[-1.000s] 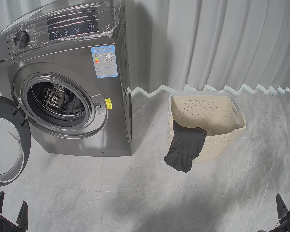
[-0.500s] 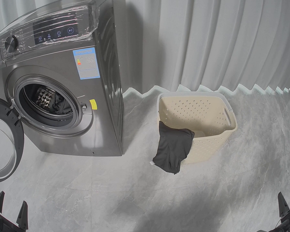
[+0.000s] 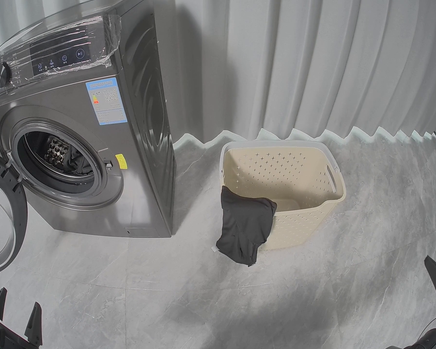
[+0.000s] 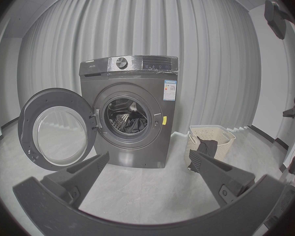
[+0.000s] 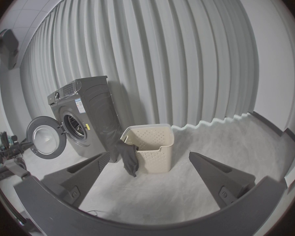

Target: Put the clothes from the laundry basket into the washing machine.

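Turning toward the laundry basket (image 3: 295, 170) for the next pickup: view is shifting, left gripper (image 3: 15, 305) and right gripper (image 5: 148, 154) are gaping empty, dark garment (image 3: 243, 229) well ahead of both.

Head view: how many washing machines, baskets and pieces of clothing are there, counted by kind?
Washing machine: 1
Basket: 1
Dark garment over the basket's rim: 1
Dark bundle inside the machine: 1, pieces cannot be told apart
Total: 4

Left end effector (image 4: 148, 154) and right end effector (image 5: 147, 154) gape, empty.
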Controlling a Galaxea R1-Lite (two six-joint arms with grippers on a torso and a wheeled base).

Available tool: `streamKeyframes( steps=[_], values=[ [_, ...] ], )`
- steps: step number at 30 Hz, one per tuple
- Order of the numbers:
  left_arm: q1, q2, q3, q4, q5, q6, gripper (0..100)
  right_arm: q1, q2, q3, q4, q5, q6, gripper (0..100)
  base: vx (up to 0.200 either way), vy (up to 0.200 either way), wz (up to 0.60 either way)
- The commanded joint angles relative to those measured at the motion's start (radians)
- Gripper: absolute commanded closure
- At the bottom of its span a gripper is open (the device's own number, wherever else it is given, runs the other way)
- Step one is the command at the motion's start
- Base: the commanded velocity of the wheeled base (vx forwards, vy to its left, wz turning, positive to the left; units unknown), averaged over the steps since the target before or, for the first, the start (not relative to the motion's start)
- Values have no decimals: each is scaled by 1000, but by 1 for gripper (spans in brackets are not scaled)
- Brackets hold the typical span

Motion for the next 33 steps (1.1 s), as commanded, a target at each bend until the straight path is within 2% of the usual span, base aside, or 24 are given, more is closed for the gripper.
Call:
streamKeyframes(
  steps=[1,5,10,13,16,19,20,27,29,33],
  values=[
    [1,-14,15,0,0,-1,0,213,666,-59,-308,77,74,0,0,0,0],
    [-1,-14,15,0,0,-2,0,345,790,-77,-357,49,74,0,50,0,0],
    [-1,-14,15,0,0,-1,0,399,922,-115,-368,6,80,0,200,0,0],
    [-1,-14,15,0,0,-1,0,413,993,-131,-408,4,82,0,200,0,0],
    [1,-14,15,0,0,-1,0,417,1074,-138,-466,-2,79,0,0,0,0],
    [-1,-14,15,0,0,-1,0,426,1141,-151,-511,-31,79,0,0,0,0],
    [-1,-14,15,0,0,-1,0,445,1198,-164,-550,-55,85,0,0,0,0],
    [-1,-14,15,0,0,-1,0,485,1355,-195,-662,-124,85,0,0,0,0],
    [1,-14,15,0,0,-1,0,486,1382,-214,-664,-140,86,0,0,0,0],
    [-1,-16,15,0,0,-1,0,502,1453,-258,-664,-146,128,0,0,0,0]
  ],
)
